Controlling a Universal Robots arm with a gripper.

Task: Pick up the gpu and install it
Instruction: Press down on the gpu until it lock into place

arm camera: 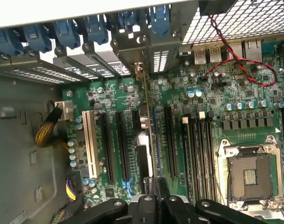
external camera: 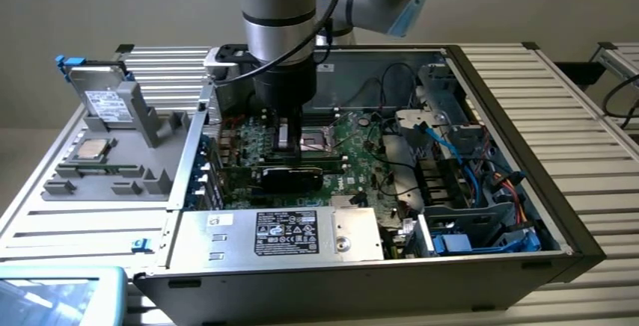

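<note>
Pincer [arm camera: 153, 198] was clamped on the top edge of the gpu [arm camera: 146, 135], card held on edge directly below the jaws, standing in a slot on the motherboard [arm camera: 198, 100] inside the open case [external camera: 519, 191]. Bracket end sat at the rear slot covers, far end from the jaws. In the exterior view the gpu [external camera: 287, 175] sat just below the pincer [external camera: 287, 140], empty CPU socket [arm camera: 249, 175] beside it.
</note>
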